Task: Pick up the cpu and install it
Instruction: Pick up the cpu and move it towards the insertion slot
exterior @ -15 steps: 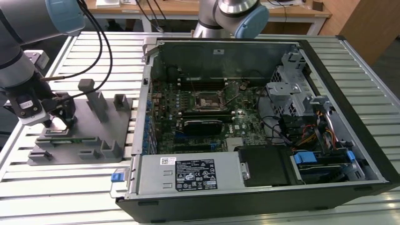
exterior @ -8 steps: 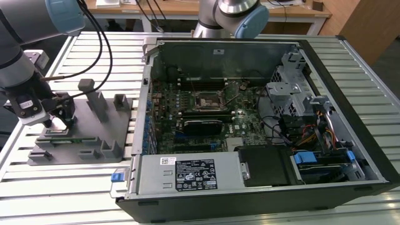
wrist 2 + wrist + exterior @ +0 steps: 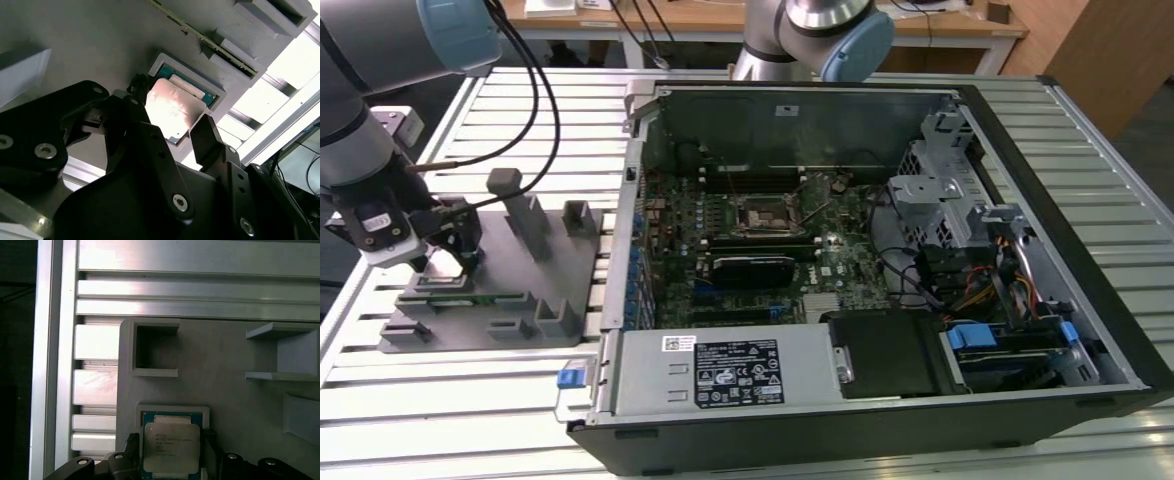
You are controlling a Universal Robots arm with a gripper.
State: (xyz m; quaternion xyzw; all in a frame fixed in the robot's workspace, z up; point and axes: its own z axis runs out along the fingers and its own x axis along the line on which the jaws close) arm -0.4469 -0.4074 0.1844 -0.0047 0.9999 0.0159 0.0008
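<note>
- The gripper (image 3: 171, 440) hangs directly over the cpu (image 3: 171, 447); its black links frame the chip on two opposite sides in both wrist views; whether the claw is clenched on the chip or released, I cannot tell
- In the second wrist view the gripper (image 3: 172, 116) is just above the cpu (image 3: 172, 102); the chip's pale silver top faces up and catches the light; green board edge shows along one side of it
- The cpu sits in a shallow square pocket (image 3: 172, 409) with a pale rim, set into the grey fixture block (image 3: 225, 390)
- Near that pocket on the same block: a deeper square recess (image 3: 150, 350) and raised box-shaped holders (image 3: 285, 352); a long narrow memory stick (image 3: 215, 44) stands on edge in a slot just past the pocket
- In the exterior view the gripper (image 3: 460, 255) is down at the fixture block (image 3: 520, 300), on that view's left; the arm (image 3: 360, 130) rises from it, with black cables looping off
- The block rests on a slatted aluminium table (image 3: 454, 400)
- Beside the block, toward the exterior view's right, lies an open computer case (image 3: 1067, 130); its motherboard (image 3: 670, 215) faces up, with the black square socket (image 3: 765, 213) near the middle, well apart from the cpu; a silver power supply (image 3: 720, 370) fills the near corner
- Beyond the table, a wooden desk (image 3: 720, 20)
</note>
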